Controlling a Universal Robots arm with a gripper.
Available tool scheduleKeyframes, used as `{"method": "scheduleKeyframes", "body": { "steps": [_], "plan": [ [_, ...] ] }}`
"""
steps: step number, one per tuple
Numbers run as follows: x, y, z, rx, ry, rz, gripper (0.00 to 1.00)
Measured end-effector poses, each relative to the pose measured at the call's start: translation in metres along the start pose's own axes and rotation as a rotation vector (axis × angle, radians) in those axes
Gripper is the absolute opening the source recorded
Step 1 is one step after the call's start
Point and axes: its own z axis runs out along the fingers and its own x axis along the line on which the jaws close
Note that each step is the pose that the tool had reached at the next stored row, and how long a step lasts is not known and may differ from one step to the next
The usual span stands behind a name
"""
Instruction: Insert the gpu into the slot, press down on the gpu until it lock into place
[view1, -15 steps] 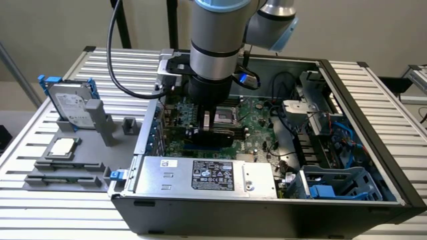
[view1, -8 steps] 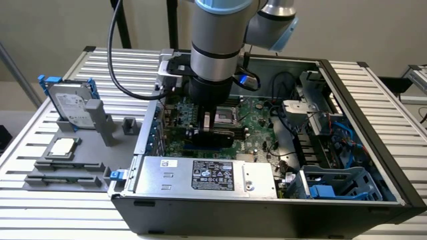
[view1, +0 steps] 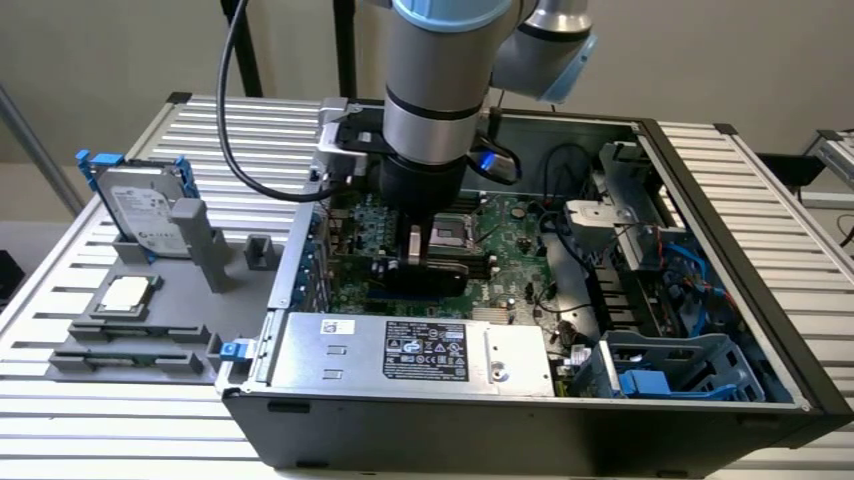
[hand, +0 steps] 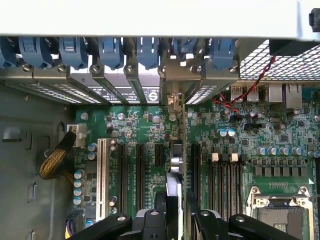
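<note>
I've got the gripper (hand: 176, 220) clamped on the flat green gpu with its black cover (view1: 424, 268), edge-on over the motherboard. Insertion step; looks like it needs lining up straight below.

Green motherboard (hand: 150, 130), glossy black gpu (view1: 434, 268) cover, grey power supply (view1: 414, 350) — white label, blue drive cage (view1: 667, 375)
</note>
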Motion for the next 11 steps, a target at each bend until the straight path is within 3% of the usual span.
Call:
{"method": "scheduleKeyframes", "body": {
  "steps": [11],
  "plan": [
    [0.0001, -0.0013, 0.0048, -0.0051, 0.0002, 0.0, 0.26]
  ]
}}
